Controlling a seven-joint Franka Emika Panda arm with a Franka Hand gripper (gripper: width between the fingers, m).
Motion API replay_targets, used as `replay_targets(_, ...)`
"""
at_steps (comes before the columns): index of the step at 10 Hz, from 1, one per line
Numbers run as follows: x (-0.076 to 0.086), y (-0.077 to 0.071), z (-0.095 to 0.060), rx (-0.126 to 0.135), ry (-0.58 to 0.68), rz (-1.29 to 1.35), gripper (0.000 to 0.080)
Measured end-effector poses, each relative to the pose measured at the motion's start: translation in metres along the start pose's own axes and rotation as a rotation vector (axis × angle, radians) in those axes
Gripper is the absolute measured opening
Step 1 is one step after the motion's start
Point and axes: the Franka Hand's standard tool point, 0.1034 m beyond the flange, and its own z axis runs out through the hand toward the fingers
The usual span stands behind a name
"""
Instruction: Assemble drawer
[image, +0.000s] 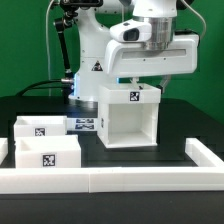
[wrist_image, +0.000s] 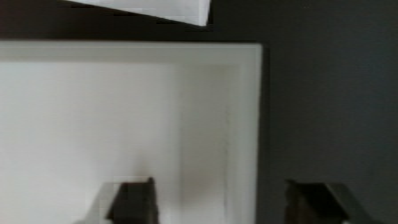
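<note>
The drawer's white boxy casing (image: 130, 118) stands mid-table with its open side toward the front and a square tag above the opening. My gripper (image: 152, 82) hangs just above the casing's top, near its edge on the exterior view's right. In the wrist view the casing's white top (wrist_image: 125, 120) fills most of the frame. My gripper (wrist_image: 228, 205) is open and holds nothing. One finger (wrist_image: 130, 200) is over the white surface, the other finger (wrist_image: 331, 200) over the dark table, with the casing's edge between them. Two white tagged trays (image: 40, 128) (image: 45, 155) lie at the exterior view's left.
The marker board (image: 85, 123) lies flat between the trays and the casing. A low white rail (image: 120, 178) edges the table's front and runs up the exterior view's right side. The robot's base (image: 95, 50) stands behind the casing.
</note>
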Motion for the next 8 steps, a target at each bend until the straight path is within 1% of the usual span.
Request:
replay_targets(1,0.0,0.0,0.0001,0.0,0.0,0.0,0.0267)
replay_targets(2,-0.0001,0.0,0.0002,0.0,0.0,0.0,0.0091)
replay_targets(3,0.0001,0.0,0.0001,0.0,0.0,0.0,0.0091)
replay_targets(4,0.0002,0.0,0.0001,0.0,0.001,0.0,0.0036)
replay_targets(8,0.0002,0.0,0.0,0.0,0.001,0.0,0.0036)
